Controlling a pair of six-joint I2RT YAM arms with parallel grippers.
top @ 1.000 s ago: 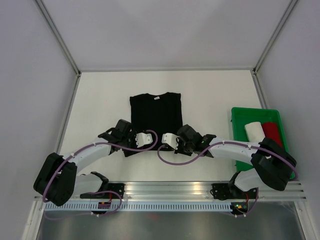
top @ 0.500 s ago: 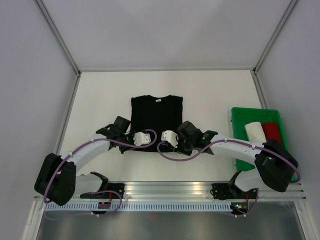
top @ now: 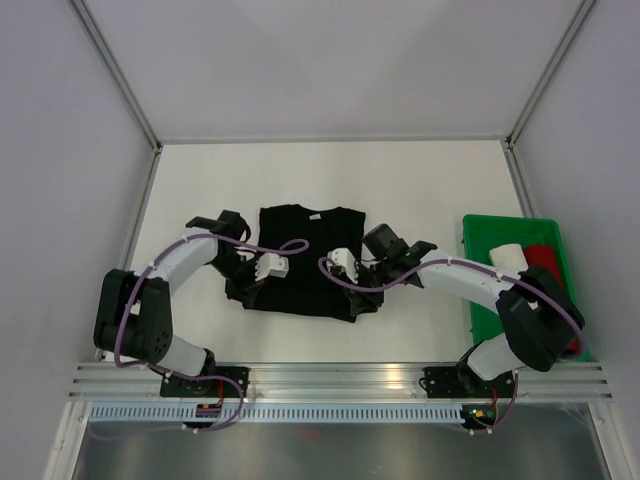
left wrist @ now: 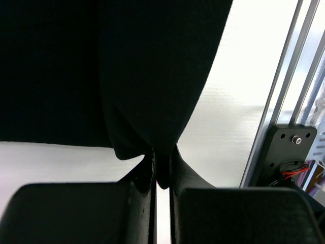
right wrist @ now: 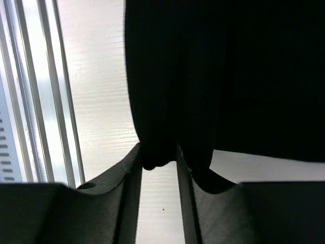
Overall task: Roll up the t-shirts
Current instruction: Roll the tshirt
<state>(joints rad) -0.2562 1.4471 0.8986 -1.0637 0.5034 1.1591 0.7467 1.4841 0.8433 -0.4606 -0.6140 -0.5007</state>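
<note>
Two grippers work the near hem of the black t-shirt (top: 308, 255), which lies flat on the table (top: 420, 180) to the left of the green bin (top: 480, 232); its white neck label (top: 313, 213) points away from the arm bases. The left gripper (left wrist: 161, 170) is clamped tight on a pinch of the shirt's hem, cloth bunched between the closed fingertips and hanging up from them in the left wrist view. The right gripper (right wrist: 159, 165) stands partly parted; a fold of the black cloth sits between its fingers (right wrist: 131, 168), but whether it grips the cloth or merely brackets it I cannot tell. Inside the green bin a white roll (top: 509, 256) and a red roll (top: 545, 256) lie side by side, touching, so those two look finished and the black shirt is the one in hand.

The main risk, as I judge it, is uneven hold: one side is pinched hard, the other perhaps loose; if the left arm moves the hem and the right lets it slip, the fold would come out skewed and the roll would taper. A thin pinch on the left could also pull free under tension; the cloth is soft and would then slump back flat.
</note>
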